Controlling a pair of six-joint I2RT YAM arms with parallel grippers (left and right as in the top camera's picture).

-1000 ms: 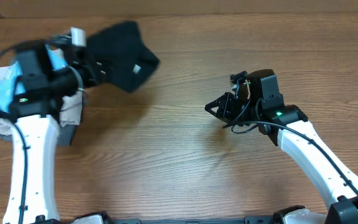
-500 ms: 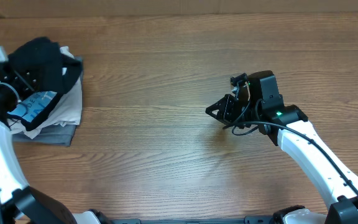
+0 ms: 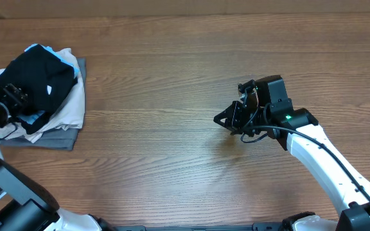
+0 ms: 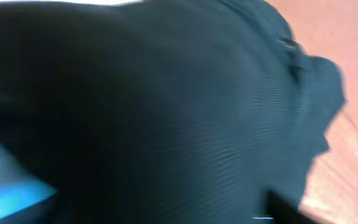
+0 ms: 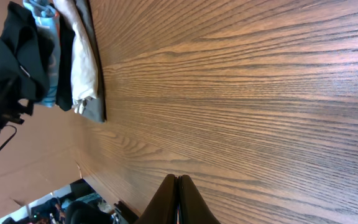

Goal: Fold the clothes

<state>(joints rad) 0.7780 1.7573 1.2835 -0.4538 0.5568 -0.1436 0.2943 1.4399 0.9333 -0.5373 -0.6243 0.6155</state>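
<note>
The crumpled plain black soft-fabric shirt (image 3: 40, 77) is lying on the folded white-and-grey garment pile (image 3: 69, 112) at the wooden bench's (image 3: 172, 96) 9 o'clock, its long axis running roughly 8-to-2 o'clock, the left hand being well open, the right hand (image 5: 178, 199) hovering pressed together.

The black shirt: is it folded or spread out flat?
Not spread: the black shirt lies as a compact bundle atop the pile of garments; how neatly folded, cannot tell.

No writing on the black shirt (image 3: 37, 72) or elsewhere can be read.
</note>
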